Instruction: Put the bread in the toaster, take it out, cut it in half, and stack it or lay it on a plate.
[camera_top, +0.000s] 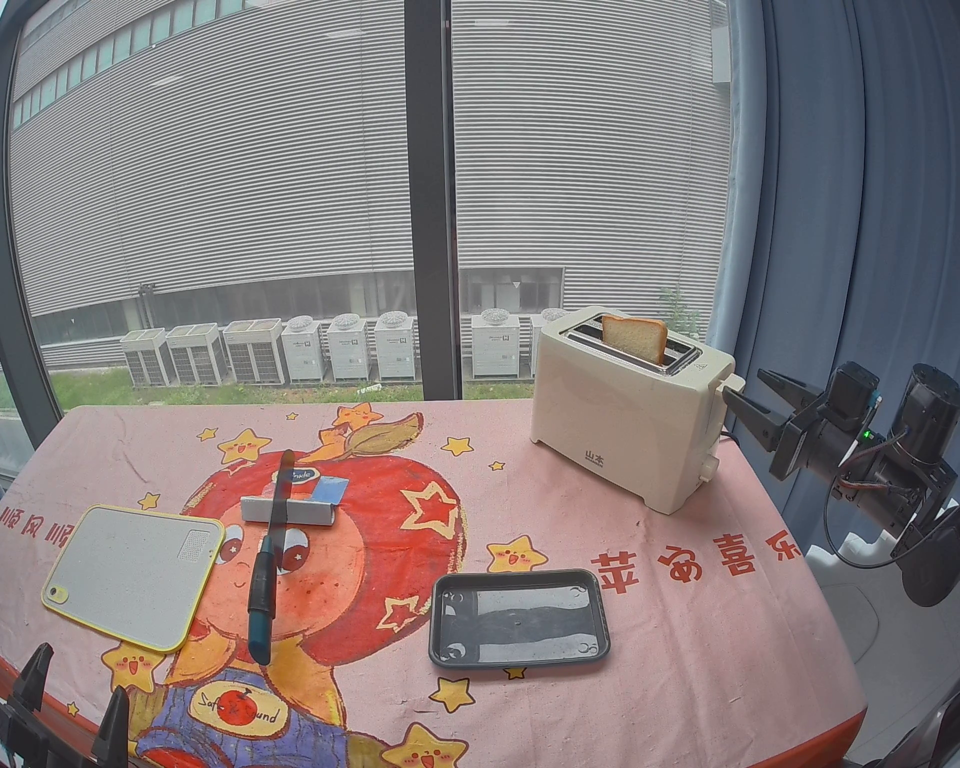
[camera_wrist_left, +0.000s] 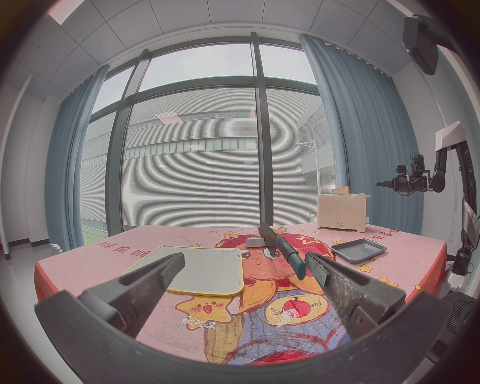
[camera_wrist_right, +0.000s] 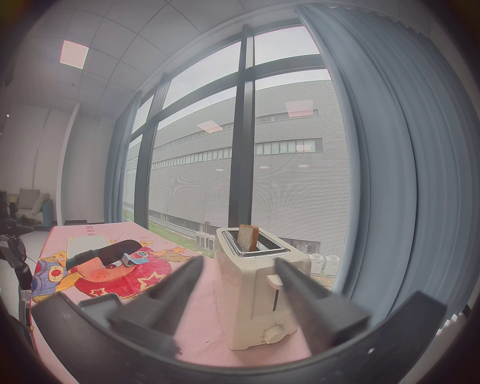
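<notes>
1. Head view: a cream-white two-slot toaster (camera_top: 630, 420) stands at the far right of the pink cartoon-print tablecloth (camera_top: 700, 640), near the window.
2. A tan slice of bread (camera_top: 635, 338) stands upright in one slot, its upper part sticking out above the top.
3. The right gripper (camera_top: 752, 398) hangs just beside the toaster's right end, level with its upper part. Its two dark fingers are spread apart and hold nothing.
4. A dark grey rectangular tray (camera_top: 519, 618) lies flat nearer the robot than the toaster and well apart from it.
5. A knife with a dark blade and a black-and-teal handle (camera_top: 268, 560) lies left of the tray. Its blade rests across a small white-and-blue block (camera_top: 290, 505), and its handle points toward the robot.
6. A white cutting board with a yellow rim (camera_top: 133, 575) lies just left of the knife, not touching it.
7. The left gripper (camera_top: 75, 700) sits at the near left edge of the table with its fingers apart and empty.
8. Left wrist view: the left gripper (camera_wrist_left: 243, 260) has its fingers wide apart, low over the near edge of the cloth. The cutting board (camera_wrist_left: 200, 272) and knife (camera_wrist_left: 285, 247) lie beyond them, and the toaster (camera_wrist_left: 341, 212) with its bread (camera_wrist_left: 341, 190) stands far across the table.
9. Right wrist view: the right gripper (camera_wrist_right: 239, 262) has its fingers spread on either side of the toaster's end face, which carries a lever (camera_wrist_right: 274, 281) and a round knob (camera_wrist_right: 274, 334). I cannot tell whether they touch it.
10. The bread (camera_wrist_right: 248, 237) stands upright in the slot beyond the fingers.
</notes>
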